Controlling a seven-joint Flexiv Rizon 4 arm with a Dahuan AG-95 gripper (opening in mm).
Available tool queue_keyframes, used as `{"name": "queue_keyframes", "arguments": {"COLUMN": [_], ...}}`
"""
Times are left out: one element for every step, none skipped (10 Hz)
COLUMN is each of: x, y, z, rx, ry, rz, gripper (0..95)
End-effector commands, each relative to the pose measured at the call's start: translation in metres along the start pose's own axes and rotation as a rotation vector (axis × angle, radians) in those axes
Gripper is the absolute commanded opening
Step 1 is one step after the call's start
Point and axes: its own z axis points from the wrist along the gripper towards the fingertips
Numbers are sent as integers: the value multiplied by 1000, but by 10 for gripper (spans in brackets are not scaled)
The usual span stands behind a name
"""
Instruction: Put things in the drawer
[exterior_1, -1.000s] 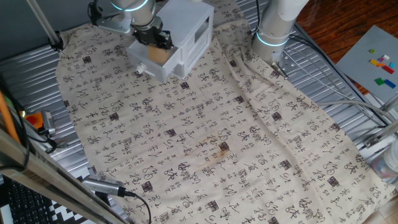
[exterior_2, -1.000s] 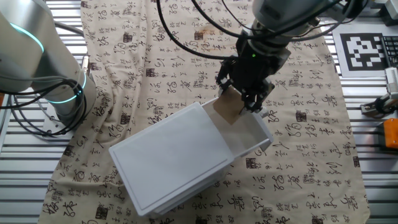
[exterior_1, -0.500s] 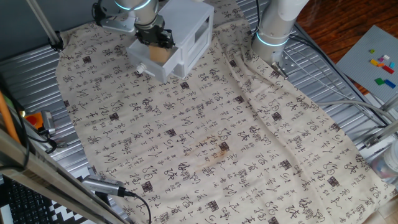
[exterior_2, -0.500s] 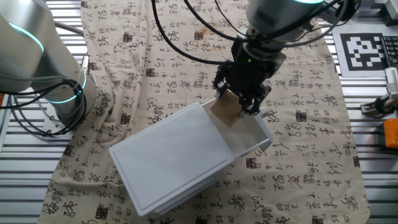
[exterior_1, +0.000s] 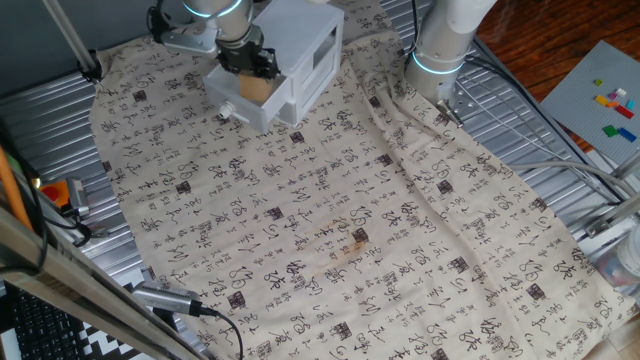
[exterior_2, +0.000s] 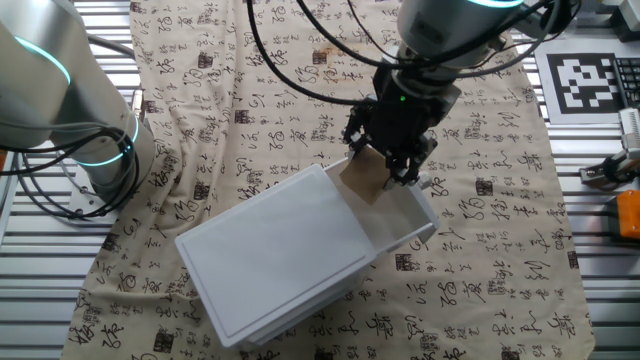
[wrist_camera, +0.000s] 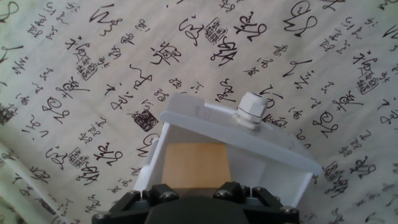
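Observation:
The small tan wooden block (wrist_camera: 194, 163) is inside the pulled-out drawer (wrist_camera: 273, 163) of the white cabinet (exterior_2: 275, 260). The drawer's round white knob (wrist_camera: 252, 108) faces away from the cabinet. My gripper (exterior_2: 392, 150) hangs just above the block (exterior_2: 362, 180), with its black fingers (wrist_camera: 160, 193) at either side of it and closed on it, so it holds the block. In one fixed view the gripper (exterior_1: 248, 62) is over the drawer (exterior_1: 243, 100) at the back left, and the block (exterior_1: 255, 88) shows below it.
A patterned cloth (exterior_1: 330, 220) with a brownish stain (exterior_1: 350, 240) covers the table. A second arm's base (exterior_1: 440, 45) stands to the right of the cabinet (exterior_1: 305, 40). Small coloured bricks (exterior_1: 615, 105) lie on a grey board at the far right.
My gripper has moved slightly down over the drawer, while the block has stayed in the drawer.

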Motion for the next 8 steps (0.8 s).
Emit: {"name": "queue_keyframes", "arguments": {"x": [0, 2, 3, 5, 5, 4, 4, 3], "y": [0, 1, 1, 2, 1, 0, -1, -2], "z": [1, 4, 5, 8, 11, 13, 15, 17], "rx": [3, 4, 5, 6, 7, 9, 12, 14], "ry": [2, 2, 0, -1, -4, -8, -16, -18], "rz": [-4, -7, -8, -13, -16, -19, -28, -33], "gripper": [190, 190, 190, 190, 190, 190, 380, 380]}}
